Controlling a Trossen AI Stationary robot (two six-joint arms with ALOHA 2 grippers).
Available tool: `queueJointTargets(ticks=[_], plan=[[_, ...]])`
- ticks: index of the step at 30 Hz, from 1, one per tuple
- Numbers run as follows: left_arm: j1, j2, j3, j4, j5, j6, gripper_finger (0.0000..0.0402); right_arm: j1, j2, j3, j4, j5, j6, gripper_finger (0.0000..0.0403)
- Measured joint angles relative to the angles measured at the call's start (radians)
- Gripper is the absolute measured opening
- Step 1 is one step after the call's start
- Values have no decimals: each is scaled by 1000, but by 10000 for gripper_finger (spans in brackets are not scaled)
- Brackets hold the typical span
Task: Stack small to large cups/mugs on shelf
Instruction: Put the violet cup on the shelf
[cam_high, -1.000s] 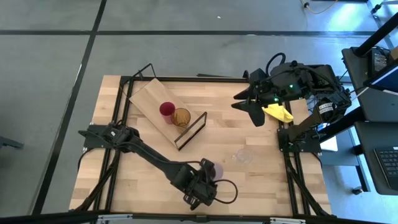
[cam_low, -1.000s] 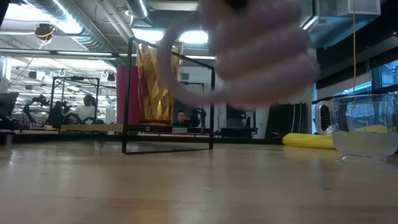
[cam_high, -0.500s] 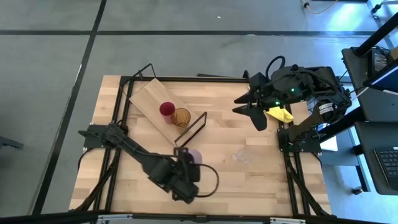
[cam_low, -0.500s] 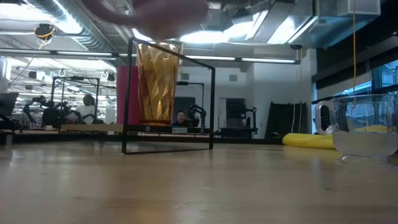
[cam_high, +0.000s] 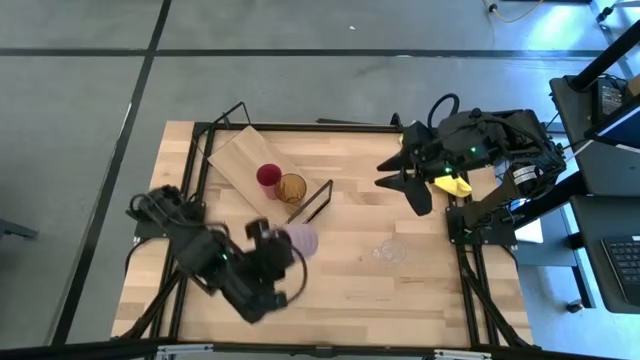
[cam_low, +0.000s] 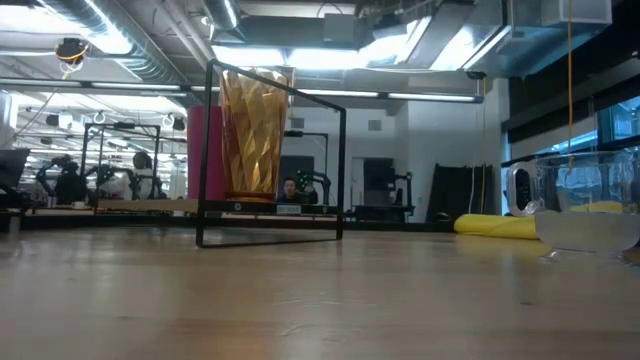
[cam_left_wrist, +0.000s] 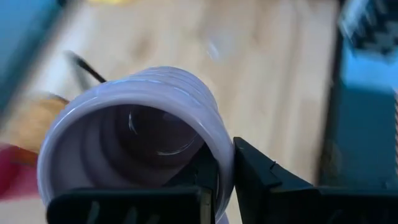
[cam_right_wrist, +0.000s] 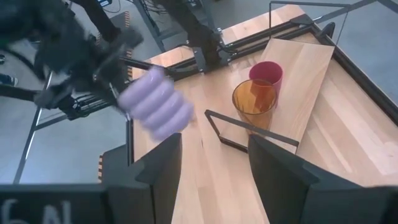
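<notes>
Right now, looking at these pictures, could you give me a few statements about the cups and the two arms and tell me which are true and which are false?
1. The left gripper is carrying the purple mug. True.
2. The red cup and the amber tumbler stand on the shelf. True.
3. The clear glass is on the shelf. False: it stands on the table, off the board.
4. The right gripper holds the yellow cloth. False: its fingers are open and empty.
</notes>
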Motion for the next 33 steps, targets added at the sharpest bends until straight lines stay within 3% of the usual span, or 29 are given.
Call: queueJointTargets(ticks=[5,12,18,22,25,29,33], plan=[[62,-83,0,0,-168,60,27,18,0,0,1,0,4,186],[240,-202,0,-1,-250,227,27,45,0,0,1,7,45,186],[452,-303,-3,-2,-77,390,27,60,0,0,1,43,56,186],[614,-399,-67,0,1,482,27,59,0,0,2,47,67,186],[750,-485,-169,-1,69,535,27,59,0,0,2,46,79,186],[933,-590,-348,-3,249,599,27,59,0,0,2,46,79,186],[1024,-660,-555,-3,377,662,27,59,0,0,2,58,78,186]])
